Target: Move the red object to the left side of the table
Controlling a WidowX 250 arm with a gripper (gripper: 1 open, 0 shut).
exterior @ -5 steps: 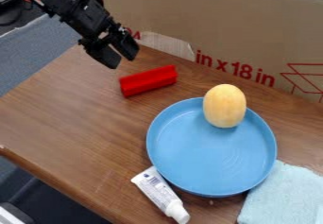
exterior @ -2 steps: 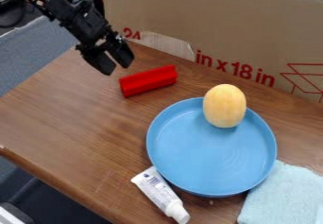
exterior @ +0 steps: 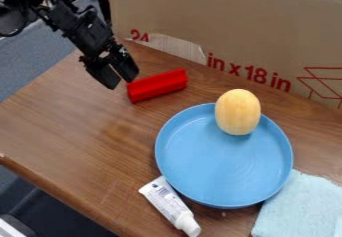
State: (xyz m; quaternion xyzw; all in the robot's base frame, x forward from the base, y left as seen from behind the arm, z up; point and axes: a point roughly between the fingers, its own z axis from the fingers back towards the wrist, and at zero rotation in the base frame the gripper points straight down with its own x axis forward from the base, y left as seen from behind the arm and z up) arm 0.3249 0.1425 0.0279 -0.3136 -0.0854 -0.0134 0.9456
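The red object (exterior: 158, 84) is a small red bar lying flat on the brown wooden table (exterior: 80, 121), just left of the blue plate. My gripper (exterior: 114, 71) hangs at the bar's left end, low over the tabletop, black fingers open and nothing between them. It stands beside the bar; contact cannot be made out.
A round blue plate (exterior: 201, 171) holds a yellow egg-shaped thing (exterior: 238, 112) at the right. A white tube (exterior: 170, 207) lies at the front edge, a light blue cloth (exterior: 301, 213) at the front right. A cardboard box (exterior: 254, 41) lines the back.
The gripper has come down and slightly toward the front, staying open, and now sits lower beside the red bar's left end. The bar has not moved.
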